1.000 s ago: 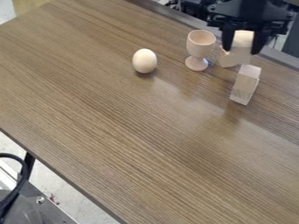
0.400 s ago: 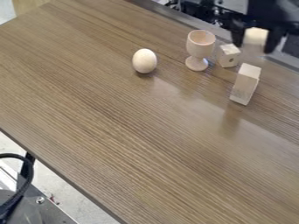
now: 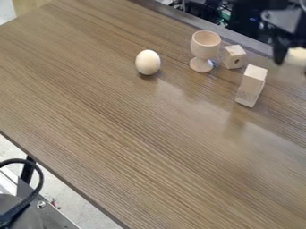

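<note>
Camera view: my gripper (image 3: pixel 291 58) clasps a pale block (image 3: pixel 297 55) at the upper right. On the table (image 3: pixel 149 143), I see a holed wooden cube (image 3: pixel 234 57) just beside a wooden goblet (image 3: pixel 205 44), a taller block (image 3: pixel 251 85) near the cube, and an egg (image 3: pixel 147 62) left of the goblet.

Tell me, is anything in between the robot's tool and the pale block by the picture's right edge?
Nothing that I can see: the tool has the pale block in its grip. The tall block is on the table, off to the picture's left, not between them.
</note>
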Robot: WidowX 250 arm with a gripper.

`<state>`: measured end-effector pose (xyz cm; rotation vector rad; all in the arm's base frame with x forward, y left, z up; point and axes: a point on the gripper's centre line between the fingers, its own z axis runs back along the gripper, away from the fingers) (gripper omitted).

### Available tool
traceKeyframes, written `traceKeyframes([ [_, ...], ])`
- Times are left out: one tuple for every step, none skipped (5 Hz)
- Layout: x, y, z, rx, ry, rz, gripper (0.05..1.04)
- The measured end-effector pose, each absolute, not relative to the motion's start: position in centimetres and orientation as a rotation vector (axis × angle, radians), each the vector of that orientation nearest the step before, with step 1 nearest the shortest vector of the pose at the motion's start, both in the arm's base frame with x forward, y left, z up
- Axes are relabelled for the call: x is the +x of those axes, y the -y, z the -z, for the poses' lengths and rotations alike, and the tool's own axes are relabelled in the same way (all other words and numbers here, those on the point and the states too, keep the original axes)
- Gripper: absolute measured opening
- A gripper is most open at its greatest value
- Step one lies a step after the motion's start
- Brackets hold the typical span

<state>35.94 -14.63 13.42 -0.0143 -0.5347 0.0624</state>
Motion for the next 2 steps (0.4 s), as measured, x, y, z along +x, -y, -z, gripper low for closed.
traceKeyframes([
  [36.2,16.2,-11.2,0.068,0.516,-0.087,0.543],
  [36.1,17.5,-9.0,0.126,0.464,-0.238,0.543],
])
